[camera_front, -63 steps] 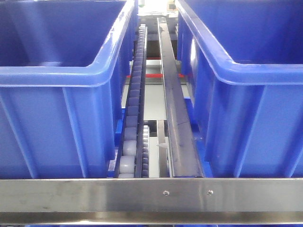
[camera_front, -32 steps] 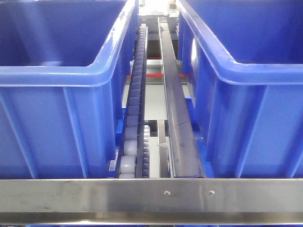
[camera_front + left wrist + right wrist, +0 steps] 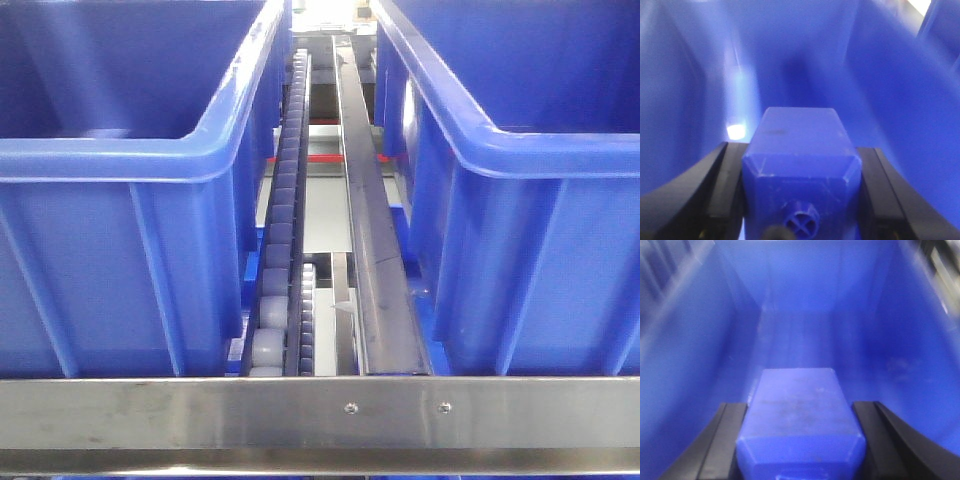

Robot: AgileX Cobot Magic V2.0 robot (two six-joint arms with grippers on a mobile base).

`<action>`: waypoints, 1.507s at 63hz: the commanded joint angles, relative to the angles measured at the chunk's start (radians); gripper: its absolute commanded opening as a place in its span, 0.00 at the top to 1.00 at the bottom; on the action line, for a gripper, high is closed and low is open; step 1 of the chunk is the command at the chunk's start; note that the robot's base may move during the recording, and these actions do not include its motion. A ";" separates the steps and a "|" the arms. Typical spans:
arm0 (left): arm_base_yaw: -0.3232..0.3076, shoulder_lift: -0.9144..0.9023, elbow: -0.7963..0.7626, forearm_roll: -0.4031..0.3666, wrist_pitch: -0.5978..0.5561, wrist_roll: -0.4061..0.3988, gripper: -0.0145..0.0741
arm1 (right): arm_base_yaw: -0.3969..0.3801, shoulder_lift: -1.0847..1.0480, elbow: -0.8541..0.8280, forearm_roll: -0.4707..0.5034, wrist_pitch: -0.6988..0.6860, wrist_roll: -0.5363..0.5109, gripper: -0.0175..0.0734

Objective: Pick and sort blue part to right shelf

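Each hand grips a blue block between its fingers: left hand (image 3: pixel 801 200), right hand (image 3: pixel 799 440).

No legible text, label, brand or number on any bin, rail or block.

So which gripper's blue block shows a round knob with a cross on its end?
The left gripper holds that block; the right gripper's block shows none.
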 commanded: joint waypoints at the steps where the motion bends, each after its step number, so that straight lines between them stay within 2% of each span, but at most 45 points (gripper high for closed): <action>1: -0.007 0.006 -0.037 -0.020 -0.108 0.002 0.40 | -0.007 0.023 -0.042 0.004 -0.122 -0.005 0.44; 12: -0.007 0.008 -0.037 -0.027 -0.106 0.000 0.25 | -0.007 0.049 -0.042 0.004 -0.119 -0.005 0.11; 17: -0.007 0.008 -0.037 -0.027 -0.095 0.000 0.22 | -0.007 0.049 -0.042 0.004 -0.115 -0.005 0.13; 31: -0.007 0.006 -0.045 -0.027 -0.051 0.000 0.22 | -0.007 0.047 -0.055 0.004 -0.105 -0.005 0.13; 37: -0.007 0.000 -0.069 -0.027 -0.047 0.000 0.27 | -0.007 0.043 -0.074 0.004 -0.087 -0.005 0.13; 42: -0.007 -0.011 -0.099 -0.027 -0.047 0.000 0.37 | -0.007 0.043 -0.094 0.004 -0.062 -0.005 0.14; 47: -0.007 -0.017 -0.126 -0.019 -0.044 0.000 0.51 | -0.007 0.043 -0.117 0.004 -0.013 -0.005 0.19; 55: -0.007 -0.022 -0.158 0.012 -0.042 0.000 0.71 | -0.007 0.043 -0.128 0.004 0.012 -0.005 0.45; 63: 0.006 -0.022 -0.184 0.012 -0.037 0.000 0.70 | -0.007 0.043 -0.128 0.004 0.003 -0.005 0.76; 79: 0.082 -0.082 -0.189 0.004 -0.014 -0.002 0.70 | -0.007 -0.003 -0.127 0.004 0.006 -0.005 0.75; 95: 0.111 -0.251 -0.047 -0.047 -0.044 -0.002 0.70 | -0.007 -0.176 -0.067 -0.027 -0.025 -0.005 0.75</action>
